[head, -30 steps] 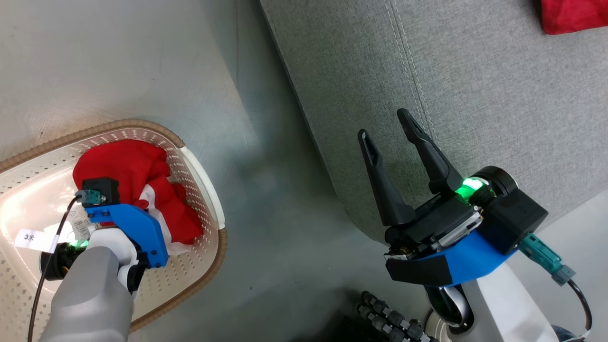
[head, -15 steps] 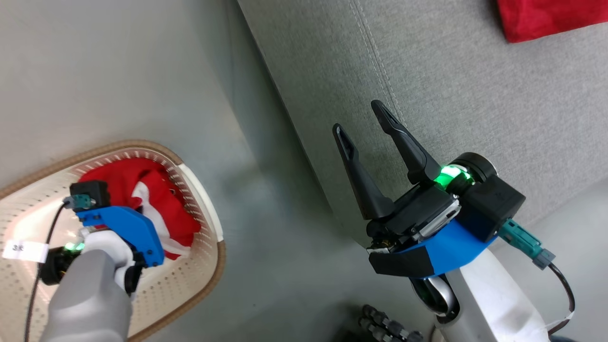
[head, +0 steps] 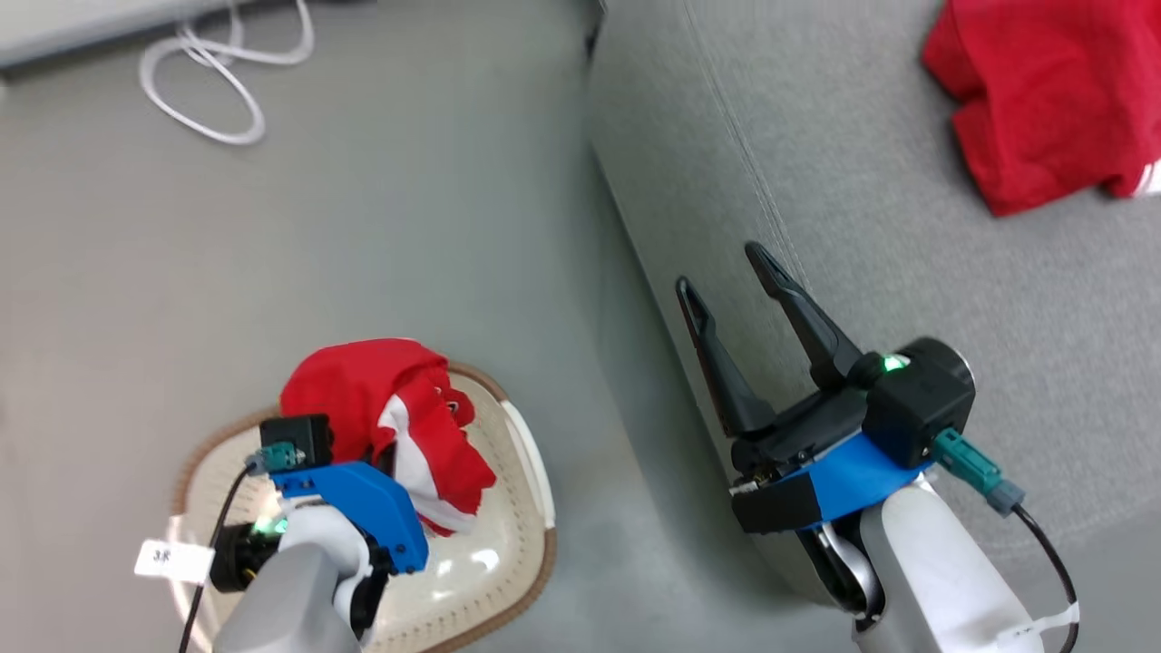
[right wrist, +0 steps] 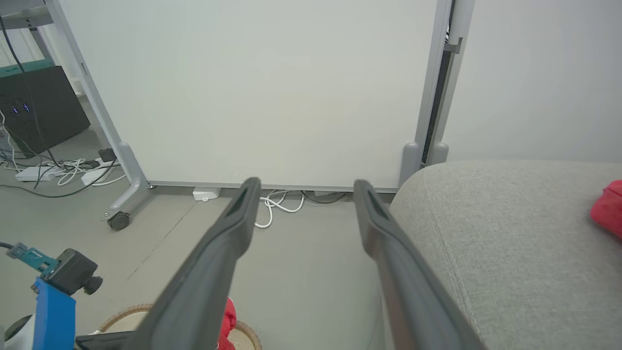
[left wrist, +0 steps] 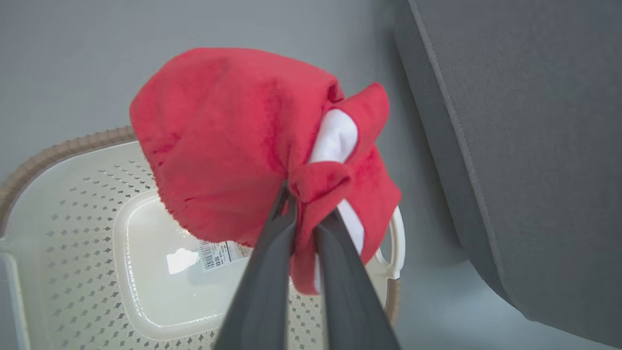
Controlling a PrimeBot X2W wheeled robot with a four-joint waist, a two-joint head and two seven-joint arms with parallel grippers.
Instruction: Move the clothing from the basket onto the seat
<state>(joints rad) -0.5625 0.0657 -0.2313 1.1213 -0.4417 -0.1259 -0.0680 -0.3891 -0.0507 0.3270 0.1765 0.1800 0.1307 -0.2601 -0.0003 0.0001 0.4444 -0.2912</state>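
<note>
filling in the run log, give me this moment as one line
left hand: shut on red garment, held over basket | right hand: open, empty, beside seat edge | second red garment: on seat

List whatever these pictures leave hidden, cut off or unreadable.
Left gripper fingertips: left wrist view, buried in folds of the held red garment.
Second red garment on the seat: head view, cut by the right edge; full shape unknown.
Basket label: left wrist view, print too small, partly behind the garment.
Basket's near side: head view, covered by the left forearm.
</note>
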